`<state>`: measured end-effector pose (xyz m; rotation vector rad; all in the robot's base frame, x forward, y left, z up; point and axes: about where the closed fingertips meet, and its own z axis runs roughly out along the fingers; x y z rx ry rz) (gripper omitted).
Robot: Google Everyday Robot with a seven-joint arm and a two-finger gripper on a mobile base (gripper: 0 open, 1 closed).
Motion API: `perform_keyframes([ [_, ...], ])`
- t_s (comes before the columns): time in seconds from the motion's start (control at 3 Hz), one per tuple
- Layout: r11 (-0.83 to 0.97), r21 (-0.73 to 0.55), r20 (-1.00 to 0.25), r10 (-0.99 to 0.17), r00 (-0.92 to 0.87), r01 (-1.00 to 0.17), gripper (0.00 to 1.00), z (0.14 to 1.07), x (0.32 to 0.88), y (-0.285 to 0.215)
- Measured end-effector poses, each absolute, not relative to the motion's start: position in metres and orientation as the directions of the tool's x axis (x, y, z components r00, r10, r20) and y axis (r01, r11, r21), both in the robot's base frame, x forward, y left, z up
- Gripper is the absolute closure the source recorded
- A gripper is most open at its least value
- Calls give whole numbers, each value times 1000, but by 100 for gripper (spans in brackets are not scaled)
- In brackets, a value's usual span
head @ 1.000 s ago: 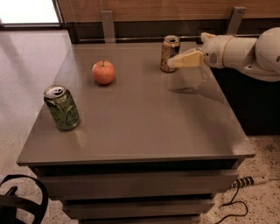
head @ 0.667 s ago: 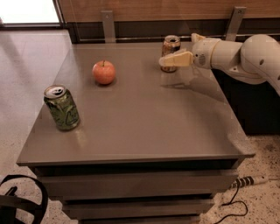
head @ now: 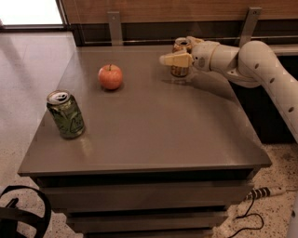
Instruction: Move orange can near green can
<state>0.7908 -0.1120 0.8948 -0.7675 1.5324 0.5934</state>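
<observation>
Over the last second the cream-coloured two-finger gripper [head: 178,53] has slid in from beside the small orange-brown aluminium drink can [head: 179,71] until the can stands between its jaws, one jaw crossing in front of the label and the silver top showing just above it. The can itself stands on the same spot as before, upright near the far edge of the grey flat-topped table [head: 153,130]. Whether the jaws have started to close I cannot tell, but they have not yet clenched on the can. I judge the reach done and the grasp about to be made, with all of the carrying left to do. The green aluminium drink can with dark leafy markings [head: 66,115] stands upright well apart from the jaws, out past their tips and toward the front, close to the table's left edge. The round red-orange apple [head: 110,77] sits between the two, ahead of the jaw tips and slightly to the far side of the straight line to the green can, so a direct sweep would likely pass close by it. The broad bare tabletop on the near side of the jaws gives the roomier way round. Just behind the jaws runs a dark rail at the foot of the wooden wall [head: 153,11], which leaves little room to back away. The set-down should stay on the inner side of the green can, away from the left edge.
</observation>
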Motion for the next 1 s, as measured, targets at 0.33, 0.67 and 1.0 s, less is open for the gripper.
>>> perform_keyframes([
  [0.33, 645, -68, -992, -125, -17, -761, 41, 897, 791, -111],
  [0.67, 641, -67, -992, -124, -17, -764, 64, 896, 791, -107],
  [1.0, 638, -66, -992, -123, -17, -767, 86, 896, 791, -104],
])
